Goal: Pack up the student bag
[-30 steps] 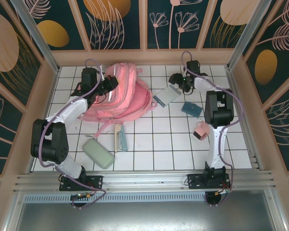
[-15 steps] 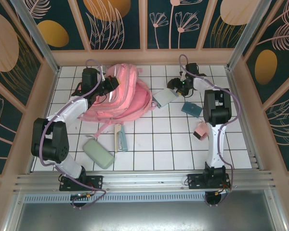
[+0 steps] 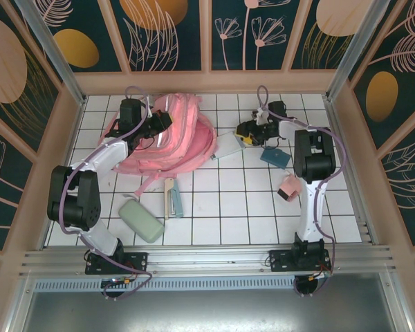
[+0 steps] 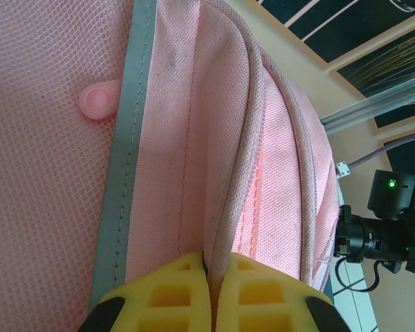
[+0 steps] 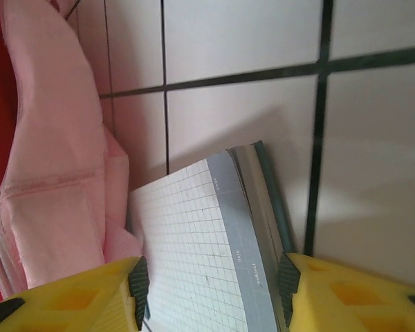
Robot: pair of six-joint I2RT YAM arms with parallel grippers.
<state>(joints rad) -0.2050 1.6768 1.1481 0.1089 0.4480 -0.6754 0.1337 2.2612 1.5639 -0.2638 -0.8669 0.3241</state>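
Observation:
The pink student bag [image 3: 171, 138] lies at the back left of the tiled table. My left gripper [image 3: 164, 122] is shut on a piped edge of the bag [image 4: 187, 124], with the fold pinched between the yellow fingers [image 4: 173, 290]. My right gripper [image 3: 243, 137] is part open at a grid-paper notebook [image 3: 225, 146], just right of the bag. In the right wrist view the notebook [image 5: 194, 228] fills the gap of that gripper [image 5: 211, 277], one pad near its spine and one near its far edge. The notebook's front corner touches the bag's pink fabric [image 5: 48, 173].
A teal pouch [image 3: 275, 156] lies right of the notebook, and a small pink item [image 3: 288, 187] sits beside the right arm. A green pencil case [image 3: 141, 219] and a stapler-like item [image 3: 171, 197] lie in front of the bag. A pink strap [image 3: 146, 183] trails forward.
My right gripper has moved left to the notebook, by the bag's right side. The left gripper has kept its hold on the bag.

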